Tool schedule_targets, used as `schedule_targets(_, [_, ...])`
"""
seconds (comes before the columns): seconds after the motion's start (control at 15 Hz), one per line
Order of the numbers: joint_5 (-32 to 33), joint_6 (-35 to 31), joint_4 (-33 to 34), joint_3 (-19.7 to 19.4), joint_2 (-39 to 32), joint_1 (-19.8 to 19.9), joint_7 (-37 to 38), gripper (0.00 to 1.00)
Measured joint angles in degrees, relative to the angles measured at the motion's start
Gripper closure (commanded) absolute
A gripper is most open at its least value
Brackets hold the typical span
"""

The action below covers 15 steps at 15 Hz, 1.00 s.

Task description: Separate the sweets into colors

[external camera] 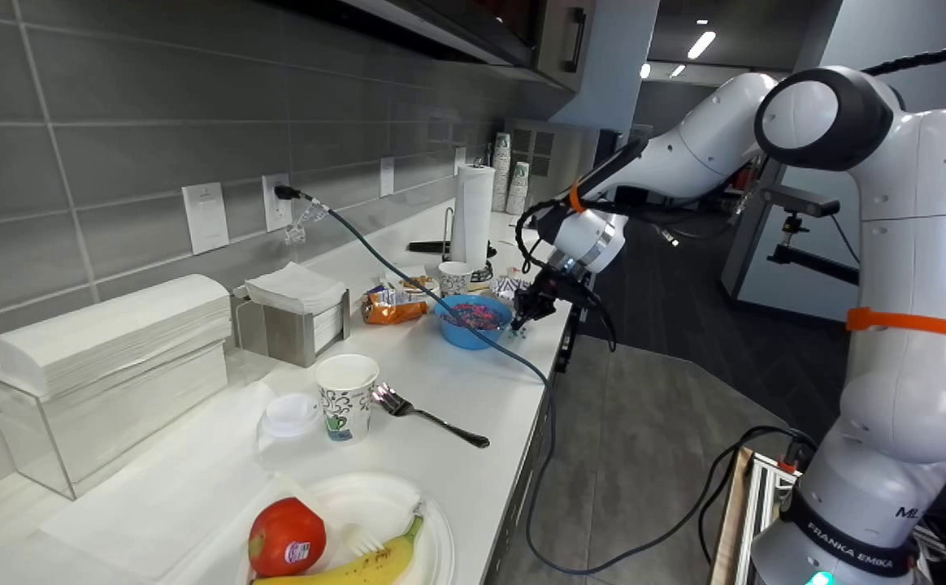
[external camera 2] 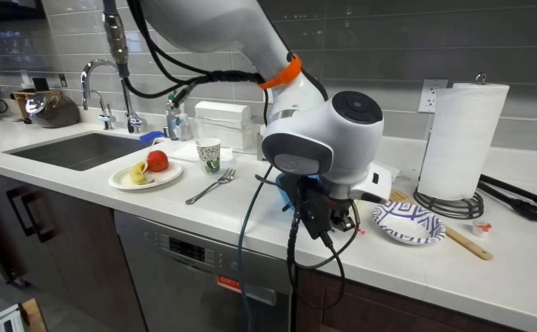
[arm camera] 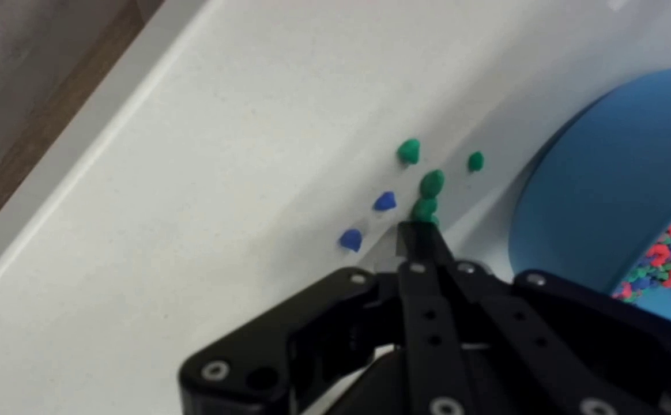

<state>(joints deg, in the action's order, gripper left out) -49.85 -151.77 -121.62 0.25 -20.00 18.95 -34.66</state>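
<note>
A blue bowl (external camera: 466, 336) full of small red, blue and green sweets (external camera: 477, 315) stands on the counter. It also shows at the right of the wrist view (arm camera: 606, 155), and is mostly hidden behind the arm in an exterior view (external camera 2: 283, 196). Loose green sweets (arm camera: 432, 184) and two blue sweets (arm camera: 385, 201) lie beside it. Pink sweets (external camera 2: 361, 232) lie near the gripper in an exterior view. My gripper (arm camera: 419, 227) has its fingertips together, pointing down right at the cluster of green sweets. I see nothing clearly held; the tips partly cover the nearest green sweet.
A cable (external camera: 432, 301) crosses the counter past the blue bowl. A patterned bowl (external camera 2: 409, 223) and wooden utensil (external camera 2: 469, 244) lie near the gripper. Also there are a snack bag (external camera: 392, 309), paper towel roll (external camera: 471, 215), cup (external camera: 347, 398), fork (external camera: 432, 418) and plate (external camera: 436, 528).
</note>
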Motion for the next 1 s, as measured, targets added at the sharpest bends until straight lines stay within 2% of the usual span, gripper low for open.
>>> schedule_targets(0.67, [-0.08, -4.04, 0.12, -0.31, -0.39, 0.25, -0.39, 1.00])
schedule_targets(1.0, [-1.80, -3.68, 0.15, 0.72, -0.39, 0.56, -0.63, 1.00])
